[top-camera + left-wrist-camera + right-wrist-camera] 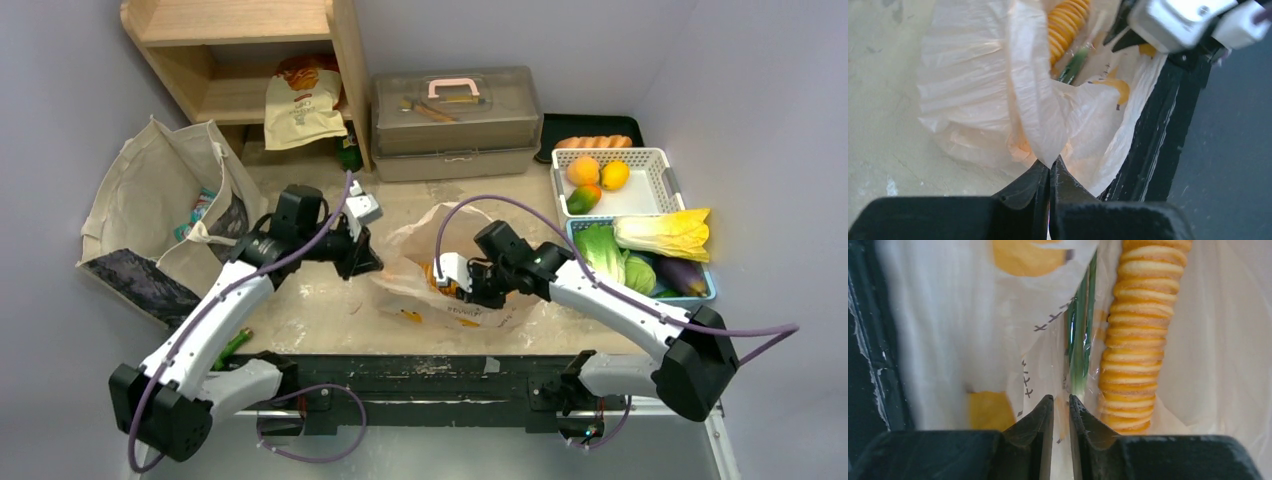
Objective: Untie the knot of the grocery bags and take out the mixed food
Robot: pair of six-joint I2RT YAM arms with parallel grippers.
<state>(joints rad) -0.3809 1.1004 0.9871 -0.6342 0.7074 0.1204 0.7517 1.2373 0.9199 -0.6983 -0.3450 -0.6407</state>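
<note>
The grocery bag (420, 290) lies crumpled on the table between both arms, mouth open; its knot does not show. My left gripper (368, 262) is shut on a fold of the bag's pale film (1038, 115), holding it up, with the tips (1049, 167) pressed together. My right gripper (462, 290) reaches inside the bag. Its jaws (1061, 399) stand a narrow gap apart with thin plastic showing between them; whether they pinch it I cannot tell. Just past the tips lie a wrapped green stalk (1080, 340) and a ribbed orange-yellow roll (1138, 340).
A white basket (655, 160) with round fruits and a blue tray (700, 285) of leafy greens sit at the right. A clear toolbox (455, 120) and wooden shelf (240, 50) stand behind; a canvas tote (160, 200) lies left. The black table edge (430, 365) runs along the front.
</note>
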